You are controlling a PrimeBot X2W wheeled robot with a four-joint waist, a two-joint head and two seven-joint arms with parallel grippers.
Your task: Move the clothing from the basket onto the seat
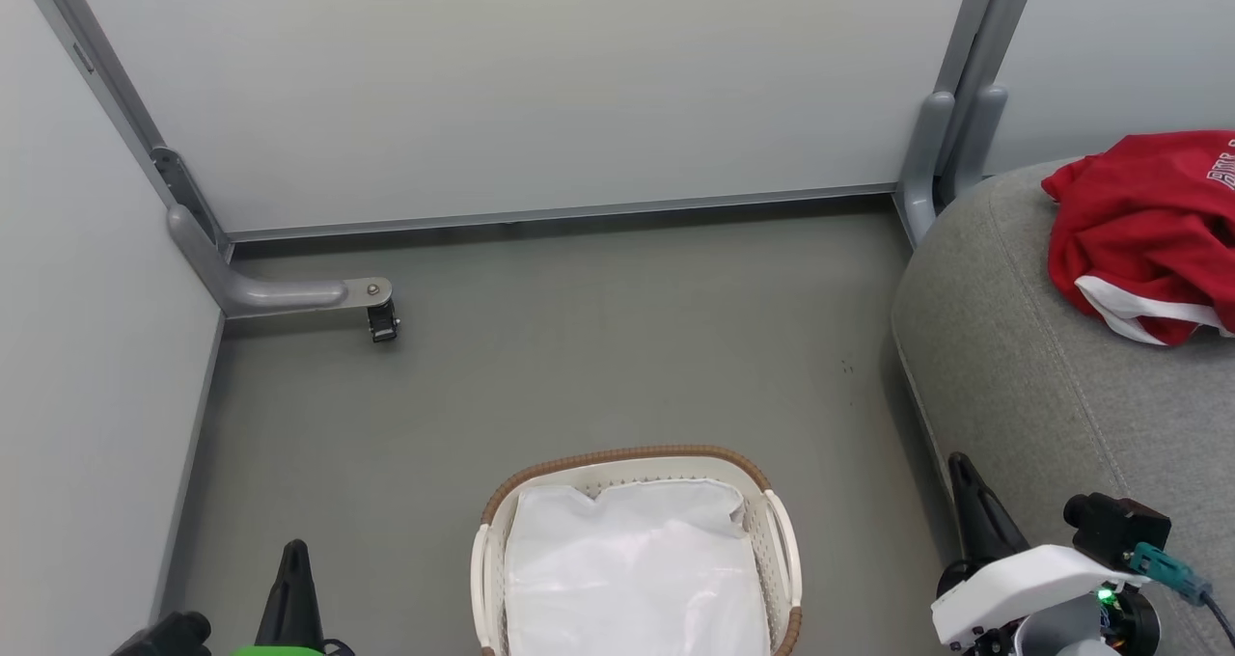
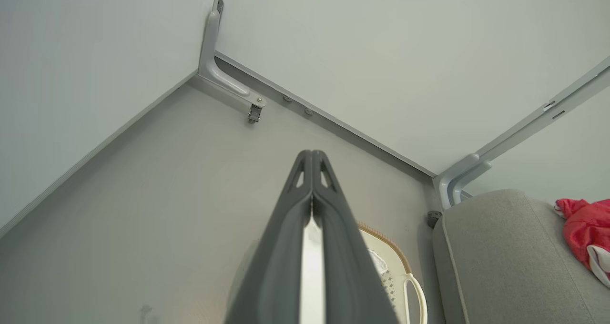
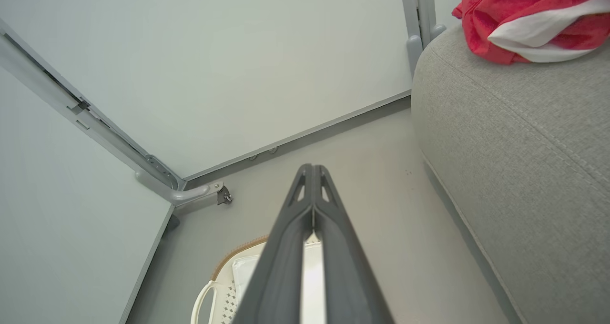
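Likely finished: the clothing (image 1: pixel 1143 232) lies on the seat (image 1: pixel 1013 376) at 2 o'clock, the partly cropped basket (image 1: pixel 783 540) at 6 o'clock seemingly holds just its liner (image 1: pixel 627 569), and the left gripper (image 2: pixel 312 155) and right gripper (image 3: pixel 312 169) keep fingers closed, empty.

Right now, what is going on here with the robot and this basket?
Nothing is being handled at this moment. The red clothing lies in a heap on the grey seat. The basket stands on the floor with a white liner sheet in it. The left gripper and the right gripper are both shut and empty, one on each side of the basket.
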